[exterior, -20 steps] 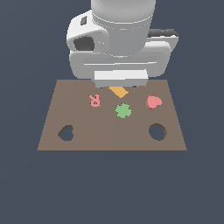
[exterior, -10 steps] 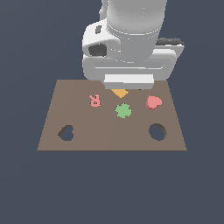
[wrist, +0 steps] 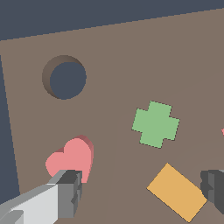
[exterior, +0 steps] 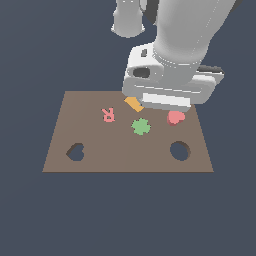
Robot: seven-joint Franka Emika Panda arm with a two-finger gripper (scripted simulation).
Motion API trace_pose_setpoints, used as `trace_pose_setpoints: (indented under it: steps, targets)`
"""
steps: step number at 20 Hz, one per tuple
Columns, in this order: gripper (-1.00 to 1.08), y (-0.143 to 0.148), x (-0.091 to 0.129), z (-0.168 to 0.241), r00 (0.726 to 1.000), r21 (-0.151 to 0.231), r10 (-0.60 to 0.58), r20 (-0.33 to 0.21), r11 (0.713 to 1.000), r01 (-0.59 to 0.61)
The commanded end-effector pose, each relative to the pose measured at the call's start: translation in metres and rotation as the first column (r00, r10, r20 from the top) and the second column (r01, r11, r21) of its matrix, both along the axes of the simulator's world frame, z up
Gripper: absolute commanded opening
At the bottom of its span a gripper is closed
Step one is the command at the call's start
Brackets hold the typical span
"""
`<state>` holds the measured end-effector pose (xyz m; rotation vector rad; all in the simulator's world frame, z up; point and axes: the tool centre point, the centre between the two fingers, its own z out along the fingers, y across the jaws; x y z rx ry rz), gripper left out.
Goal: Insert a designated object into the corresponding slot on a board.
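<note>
Going across the exterior view from its left, the heart-shaped slot point(exterior: 75, 152) sits near the front left corner of the brown board point(exterior: 100, 145), empty, with the pink letter R point(exterior: 108, 114) behind it toward the middle. Next come the green cross-shaped piece point(exterior: 141, 126) and, just behind it, the orange rectangular piece point(exterior: 133, 104), almost fully in view. Further toward that view's right lie the round hole point(exterior: 180, 150) at the front and the pinkish-red heart piece point(exterior: 175, 117) behind it, flat on the board and well apart from its slot. The gripper point(wrist: 142, 188) hangs above the board with its jaws wide and nothing between them; in the wrist view one fingertip point(wrist: 70, 192) overlaps the edge of the heart piece point(wrist: 72, 158) while the other point(wrist: 214, 186) stands past the orange piece point(wrist: 176, 191), so the open span seems centred on the bare board beside the orange rectangle rather than on the heart. The step in hand looks like lining up for the pick, and doing it well probably means shifting sideways until the heart lies midway between the fingers, turning the wrist so the pads meet its flatter flanks, then descending straight and closing only when low enough to catch so thin a piece. The orange piece nearby could be clipped if the descent starts from here.
</note>
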<state>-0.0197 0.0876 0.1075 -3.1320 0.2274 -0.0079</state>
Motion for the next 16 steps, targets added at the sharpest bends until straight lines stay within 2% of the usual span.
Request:
trace_pose_setpoints:
  steps: [1, 9, 16]
  targets:
    - [1.0, 0.016, -0.002, -0.013, 0.999, 0.0, -0.039, -0.001, 0.999, 0.039]
    - [1.0, 0.054, -0.003, -0.043, 0.991, -0.001, -0.13, -0.004, 0.992, 0.13]
    - [1.0, 0.071, -0.001, -0.056, 0.985, -0.001, -0.17, -0.005, 0.986, 0.17]
